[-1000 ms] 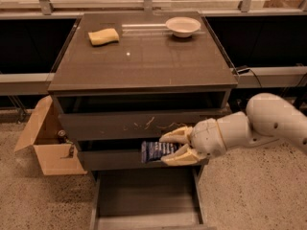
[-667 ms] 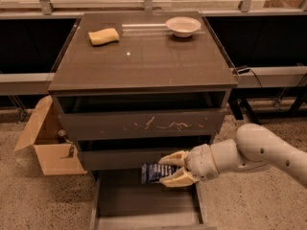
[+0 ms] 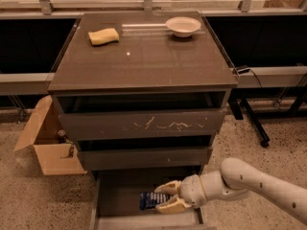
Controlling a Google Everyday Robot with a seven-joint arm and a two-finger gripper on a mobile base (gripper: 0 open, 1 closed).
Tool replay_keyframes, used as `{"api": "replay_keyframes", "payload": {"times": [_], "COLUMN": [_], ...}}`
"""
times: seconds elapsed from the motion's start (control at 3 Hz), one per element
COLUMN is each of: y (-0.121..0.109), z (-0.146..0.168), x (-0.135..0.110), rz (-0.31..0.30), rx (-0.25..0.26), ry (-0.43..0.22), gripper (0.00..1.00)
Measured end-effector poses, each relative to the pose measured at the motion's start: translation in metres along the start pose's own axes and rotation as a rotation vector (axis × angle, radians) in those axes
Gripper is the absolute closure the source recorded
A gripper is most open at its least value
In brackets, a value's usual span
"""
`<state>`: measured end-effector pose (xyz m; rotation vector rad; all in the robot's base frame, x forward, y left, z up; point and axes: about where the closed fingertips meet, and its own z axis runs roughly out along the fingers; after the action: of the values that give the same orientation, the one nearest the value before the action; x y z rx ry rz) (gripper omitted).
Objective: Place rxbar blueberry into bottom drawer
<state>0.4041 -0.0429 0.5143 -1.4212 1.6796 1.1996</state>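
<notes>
The rxbar blueberry (image 3: 149,200) is a small dark navy bar with pale print, held low inside the bottom drawer (image 3: 117,195), which is pulled out under the dark cabinet. My gripper (image 3: 168,197) reaches in from the right on a white arm, and its cream fingers (image 3: 171,205) are closed on the bar's right end. The bar is at or just above the drawer's dark floor; I cannot tell whether it touches.
The scratched-front top drawer (image 3: 142,124) and the plain middle drawer (image 3: 144,157) are slightly ajar above. A yellow sponge (image 3: 103,36) and a white bowl (image 3: 183,26) sit on the cabinet top. An open cardboard box (image 3: 48,143) stands on the floor at left.
My gripper has moved down with the bar, from in front of the middle drawer into the open bottom drawer.
</notes>
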Motion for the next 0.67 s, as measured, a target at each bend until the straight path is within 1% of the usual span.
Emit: {"api": "replay_keyframes", "payload": {"times": [0.33,0.67], "y": [0.0019,-0.0005], "z": [0.0125,0.0141], "x": [0.0168,0.0220], "rz": [0.035,0.055], "rx": [-0.022,-0.009], "ry": [-0.024,-0.016], "gripper": [1.00,1.00]}}
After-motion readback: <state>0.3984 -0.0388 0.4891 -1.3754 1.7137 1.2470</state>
